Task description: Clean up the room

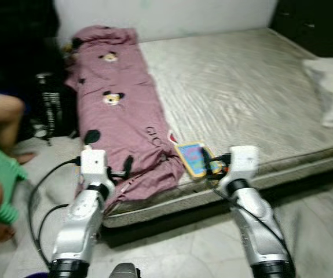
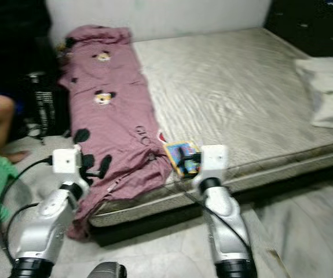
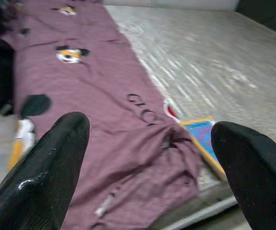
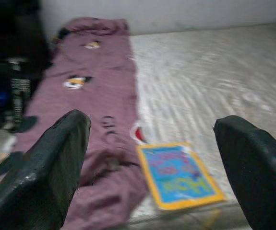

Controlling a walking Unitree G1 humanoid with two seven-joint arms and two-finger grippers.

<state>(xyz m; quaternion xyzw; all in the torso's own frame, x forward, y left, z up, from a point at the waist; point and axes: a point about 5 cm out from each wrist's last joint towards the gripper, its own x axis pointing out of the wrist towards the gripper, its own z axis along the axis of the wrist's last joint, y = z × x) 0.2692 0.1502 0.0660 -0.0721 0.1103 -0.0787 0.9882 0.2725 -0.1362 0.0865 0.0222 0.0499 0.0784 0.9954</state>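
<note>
On the mattress edge: book beside blanket; left fingers and right fingers spread wide, empty

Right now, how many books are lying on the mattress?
1. A yellow-bordered book lies flat near the mattress foot edge, beside the pink blanket, just ahead of the right gripper. The blanket could hide others.

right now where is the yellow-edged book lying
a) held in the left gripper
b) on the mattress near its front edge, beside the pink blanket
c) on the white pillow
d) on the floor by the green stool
b: the book lies flat on the mattress near the front edge, right beside the pink blanket, with the open right gripper just in front of it.
</note>
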